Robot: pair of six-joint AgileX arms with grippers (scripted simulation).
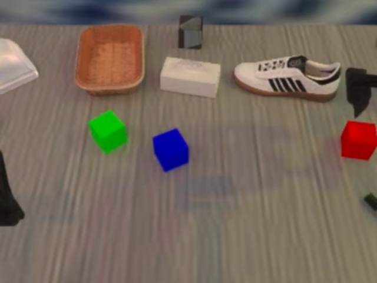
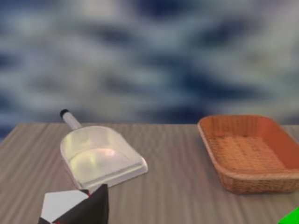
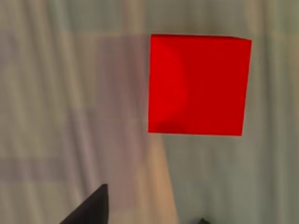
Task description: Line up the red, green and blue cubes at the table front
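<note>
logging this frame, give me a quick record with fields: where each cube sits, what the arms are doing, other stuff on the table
red cube: far right, alone, not gripped
green cube: left of centre, beside the blue one, apart
blue cube: near centre
line-up: not yet formed
right gripper: at right edge, above red cube
left gripper: parked at left edge
back row: clear scoop, wicker basket, white box, dark block, sneaker

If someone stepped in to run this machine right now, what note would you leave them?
Left gripper: parked at the table's left edge, holding nothing.
Right gripper: above the small matte red cube at the right edge, not gripping it.
Small matte green cube and deep blue cube: left of centre, mid-table, apart.
Done: nothing lined up.
Left: bring all three cubes to the front in a row.
</note>
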